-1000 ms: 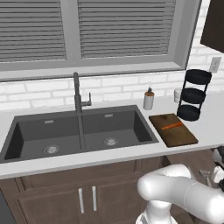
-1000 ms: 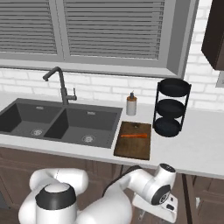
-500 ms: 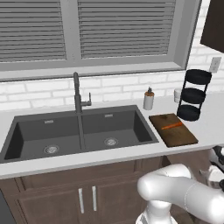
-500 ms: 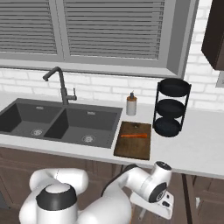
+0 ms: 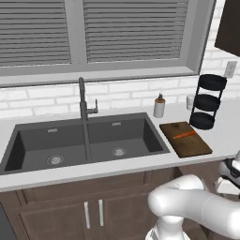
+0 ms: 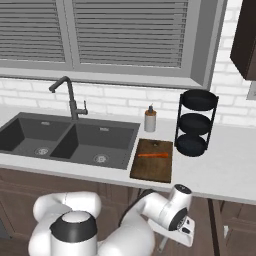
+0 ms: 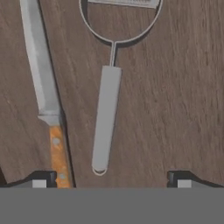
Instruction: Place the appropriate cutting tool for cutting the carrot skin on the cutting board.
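In the hand view a peeler, the cutting tool [image 7: 105, 118], lies on a brown wooden surface, with a slim pale grey handle and a wire loop head at the top. My gripper [image 7: 111, 180] hangs right over the handle's end, open, its fingertips [image 7: 43, 179] wide on either side and nothing between them. On the counter to the right of the sink sits the dark brown cutting board [image 5: 190, 146] [image 6: 152, 170], and the thin orange carrot [image 5: 183, 135] [image 6: 153, 155] lies across it. The arm's hand is down below the counter's front edge.
A knife [image 7: 43, 74] with a steel blade and an orange handle lies just left of the peeler. A black three-tier rack [image 5: 207, 101] [image 6: 196, 122] stands right of the board, a soap bottle [image 5: 159, 107] behind it, and the double sink [image 5: 84, 140] to the left.
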Controlling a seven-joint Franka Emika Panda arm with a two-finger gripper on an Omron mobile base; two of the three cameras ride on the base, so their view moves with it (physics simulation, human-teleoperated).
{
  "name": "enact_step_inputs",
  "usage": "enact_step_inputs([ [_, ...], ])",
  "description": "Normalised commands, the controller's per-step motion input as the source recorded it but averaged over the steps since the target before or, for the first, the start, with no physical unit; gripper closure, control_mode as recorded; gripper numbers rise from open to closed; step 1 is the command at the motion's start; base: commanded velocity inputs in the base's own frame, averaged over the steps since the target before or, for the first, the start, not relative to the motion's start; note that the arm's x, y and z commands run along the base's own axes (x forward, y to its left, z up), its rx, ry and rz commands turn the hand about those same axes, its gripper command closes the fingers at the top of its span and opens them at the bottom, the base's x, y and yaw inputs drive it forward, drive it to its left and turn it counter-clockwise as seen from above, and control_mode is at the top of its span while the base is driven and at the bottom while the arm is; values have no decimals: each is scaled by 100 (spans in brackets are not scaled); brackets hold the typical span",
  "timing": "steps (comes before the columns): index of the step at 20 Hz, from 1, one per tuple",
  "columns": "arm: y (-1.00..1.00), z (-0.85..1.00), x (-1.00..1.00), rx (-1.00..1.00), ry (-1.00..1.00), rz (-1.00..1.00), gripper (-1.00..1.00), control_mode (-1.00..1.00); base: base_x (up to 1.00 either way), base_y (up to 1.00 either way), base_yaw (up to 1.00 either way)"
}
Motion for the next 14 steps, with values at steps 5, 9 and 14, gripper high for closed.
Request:
enact_step_inputs([
  [5,7,-25,22,0,0,0,-100,-100,0,0,0],
  [9,4,-27,12,0,0,0,-100,-100,0,0,0],
  [14,0,-26,2,0,-1,0,-100,-100,0,0,0],
])
